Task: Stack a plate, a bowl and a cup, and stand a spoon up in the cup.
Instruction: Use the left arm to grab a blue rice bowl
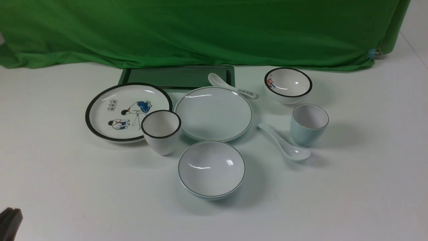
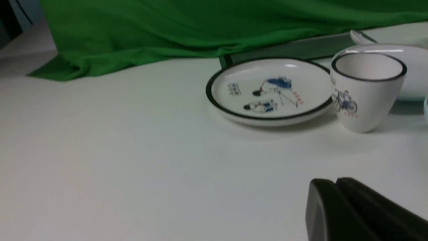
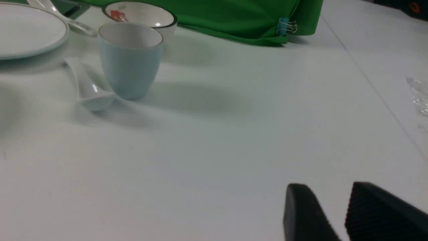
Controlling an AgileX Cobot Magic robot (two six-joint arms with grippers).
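In the front view, we see the plate [image 1: 213, 113] just left of centre, flat on the white table [image 1: 67, 187] with nothing on it. The bowl [image 1: 211, 169] sits upright directly below it in the frame, close to its rim but apart from it. The cup [image 1: 309, 124] stands upright at centre right, well apart from the plate. The spoon [image 1: 284, 142] lies on the table between plate and cup. Its handle points up-left toward the plate and its scoop rests just beside the cup's base; we cannot tell whether they touch.

At centre left lies a cartoon plate [image 1: 128, 112] with a thick black rim. A black-rimmed white cup [image 1: 161, 131] stands at its lower right edge, between the two plates. A small black-rimmed bowl [image 1: 288, 85] sits above the pale blue cup in the frame. A printed spoon [image 1: 232, 86] lies along the plain plate's upper right rim, its scoop by a dark green tray [image 1: 177, 76] under the green cloth [image 1: 200, 30].

The left gripper [image 1: 10, 222] shows at the bottom left corner, far from the dishes. In its wrist view its black fingers [image 2: 321, 207] are pressed together with nothing between them. The right gripper [image 3: 329, 192] appears only in its wrist view, over bare table; its jaws stand apart and empty, well away from the cup.
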